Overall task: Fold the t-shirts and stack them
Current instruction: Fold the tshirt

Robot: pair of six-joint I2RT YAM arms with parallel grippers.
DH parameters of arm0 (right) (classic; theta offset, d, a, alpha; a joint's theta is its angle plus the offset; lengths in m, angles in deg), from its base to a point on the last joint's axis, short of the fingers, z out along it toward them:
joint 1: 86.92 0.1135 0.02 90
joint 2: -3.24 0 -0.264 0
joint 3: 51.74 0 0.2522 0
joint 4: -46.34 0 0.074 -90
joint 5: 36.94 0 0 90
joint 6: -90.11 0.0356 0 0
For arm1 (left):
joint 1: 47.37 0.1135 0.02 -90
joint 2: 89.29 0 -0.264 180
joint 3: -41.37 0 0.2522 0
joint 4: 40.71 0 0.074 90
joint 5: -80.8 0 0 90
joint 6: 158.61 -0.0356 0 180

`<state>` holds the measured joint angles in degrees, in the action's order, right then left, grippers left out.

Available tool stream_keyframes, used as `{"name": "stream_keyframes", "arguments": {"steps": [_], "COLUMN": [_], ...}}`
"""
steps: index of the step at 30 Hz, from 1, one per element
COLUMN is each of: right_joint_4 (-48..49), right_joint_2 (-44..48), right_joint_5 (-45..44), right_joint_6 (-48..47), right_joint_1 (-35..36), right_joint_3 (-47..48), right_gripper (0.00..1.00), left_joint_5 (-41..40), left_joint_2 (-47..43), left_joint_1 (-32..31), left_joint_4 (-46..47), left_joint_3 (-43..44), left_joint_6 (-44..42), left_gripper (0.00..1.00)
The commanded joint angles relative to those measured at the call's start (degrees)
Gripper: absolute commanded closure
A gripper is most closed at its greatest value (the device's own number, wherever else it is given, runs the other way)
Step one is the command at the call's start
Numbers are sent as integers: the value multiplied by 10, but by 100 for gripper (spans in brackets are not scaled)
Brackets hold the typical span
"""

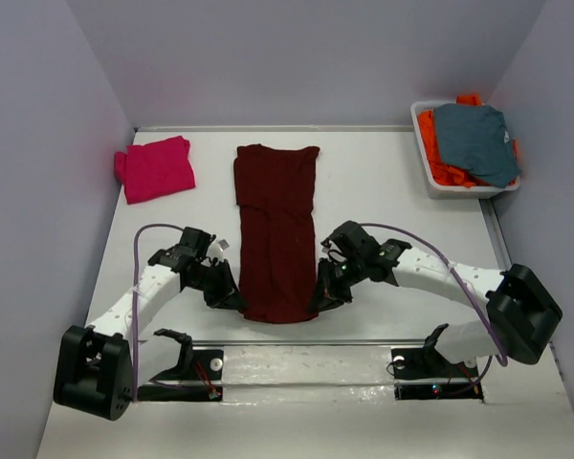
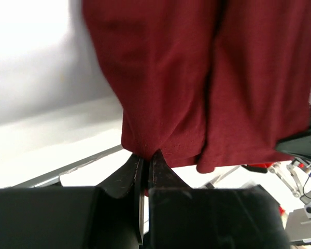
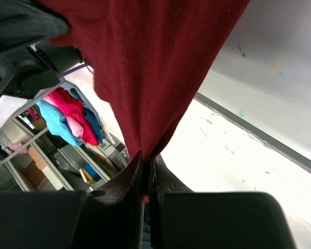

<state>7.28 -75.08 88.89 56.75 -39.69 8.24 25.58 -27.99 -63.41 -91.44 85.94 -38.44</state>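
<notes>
1. The maroon t-shirt (image 1: 275,234) lies as a long, narrow strip down the middle of the white table (image 1: 383,201). Its collar end points at the far wall and its hem stops near the table's front edge. Bare tabletop opens on either side of it.
2. The magenta-pink t-shirt (image 1: 155,168) sits folded at the far left, close to the left wall and well apart from the maroon strip.
3. In the far right corner, a white bin (image 1: 471,192) holds an orange garment (image 1: 445,172) with a grey-blue garment (image 1: 475,142) heaped on top.
4. Pale lilac walls close in the table on three sides. The right wrist view shows the white surface lightly scuffed and speckled.
5. The left gripper (image 1: 231,296) meets the hem's near left corner. Its dark fingers (image 2: 129,174) are pressed together, with maroon cloth pinched between the tips.
6. The right gripper (image 1: 323,298) is at the hem's near right corner. Its fingers (image 3: 125,179) are likewise clamped tight on a point of maroon cloth, which fans out from the tips.
</notes>
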Motion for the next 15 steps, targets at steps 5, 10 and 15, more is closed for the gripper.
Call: {"name": "stream_keyframes", "arguments": {"steps": [5,10,15], "right_joint_4": [-26,-41,-55], "right_joint_2": [-25,-70,-104], "right_joint_5": [11,-14,-52], "right_joint_6": [-29,-43,-45], "right_joint_1": [-2,-2,-38], "right_joint_3": [30,90,151], "right_gripper": [93,93,93], "left_joint_5": [-12,-5,-9], "left_joint_2": [15,45,86], "left_joint_1": [-1,-1,-1], "left_joint_4": [11,22,40], "left_joint_3": [108,155,197], "left_joint_6": [-19,-21,-21], "left_gripper": [94,94,94]}}
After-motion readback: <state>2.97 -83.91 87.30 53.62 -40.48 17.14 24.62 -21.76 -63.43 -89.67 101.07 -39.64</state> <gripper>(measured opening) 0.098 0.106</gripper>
